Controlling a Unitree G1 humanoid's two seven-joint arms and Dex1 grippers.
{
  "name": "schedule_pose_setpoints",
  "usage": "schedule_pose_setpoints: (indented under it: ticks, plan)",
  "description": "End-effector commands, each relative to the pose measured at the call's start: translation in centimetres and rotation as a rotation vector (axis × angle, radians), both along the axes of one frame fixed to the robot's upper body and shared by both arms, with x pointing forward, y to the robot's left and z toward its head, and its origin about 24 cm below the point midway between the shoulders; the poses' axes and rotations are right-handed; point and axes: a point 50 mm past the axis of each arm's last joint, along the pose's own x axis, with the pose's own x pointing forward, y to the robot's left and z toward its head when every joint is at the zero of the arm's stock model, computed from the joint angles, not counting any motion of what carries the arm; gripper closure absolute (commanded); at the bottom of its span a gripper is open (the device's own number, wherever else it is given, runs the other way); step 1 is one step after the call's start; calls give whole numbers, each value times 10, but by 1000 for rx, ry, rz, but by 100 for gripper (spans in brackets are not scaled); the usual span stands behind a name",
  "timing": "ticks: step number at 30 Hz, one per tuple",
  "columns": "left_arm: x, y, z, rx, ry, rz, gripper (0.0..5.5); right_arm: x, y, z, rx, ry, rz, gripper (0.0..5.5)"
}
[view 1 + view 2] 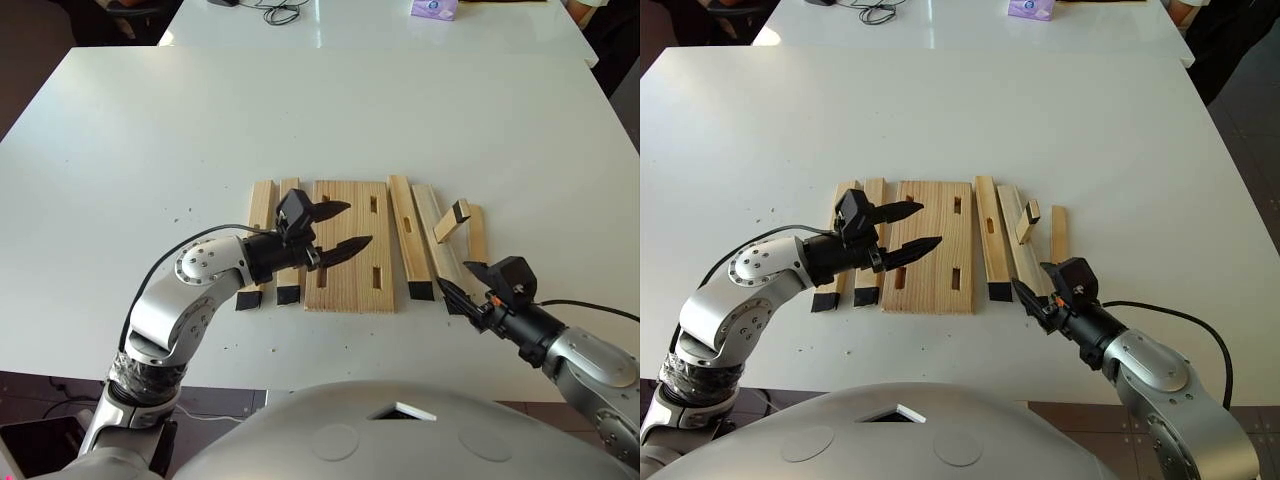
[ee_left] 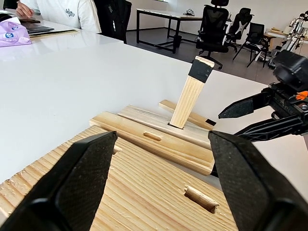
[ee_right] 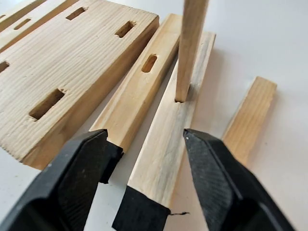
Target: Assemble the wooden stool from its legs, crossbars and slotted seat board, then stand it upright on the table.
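Note:
The slotted seat board [image 1: 350, 245] lies flat mid-table. Two black-tipped legs [image 1: 262, 215] lie along its left edge, two more [image 1: 405, 235] along its right. From a slot in the outer right leg [image 3: 166, 144] a short crossbar [image 1: 452, 220] sticks up at a tilt; another crossbar [image 1: 477, 232] lies flat beside it. My left gripper [image 1: 340, 228] hovers open over the board's left half, holding nothing. My right gripper [image 1: 455, 293] stands open at the black-tipped near end of the outer right leg, its fingers [image 3: 82, 168] either side of it.
The white table [image 1: 150, 130] has wide free room to the left, right and behind the parts. Its front edge runs close below my arms. A second table behind carries cables and a purple pack [image 1: 434, 8].

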Motion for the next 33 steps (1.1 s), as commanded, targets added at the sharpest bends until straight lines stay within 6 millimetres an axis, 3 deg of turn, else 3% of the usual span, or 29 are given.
schedule_pose_setpoints:
  ticks: [1,8,26,33]
  plan:
    - [2,0,2,6,-10,-1,197,-2,3,-6,-28,12,33,259]
    - [1,0,2,8,-10,-4,197,-3,-2,-25,-59,31,16,259]
    - [4,0,3,10,-13,-13,197,-3,1,-37,-49,3,-28,259]
    - [4,0,3,11,-11,-18,197,0,2,-33,-41,-43,-60,259]
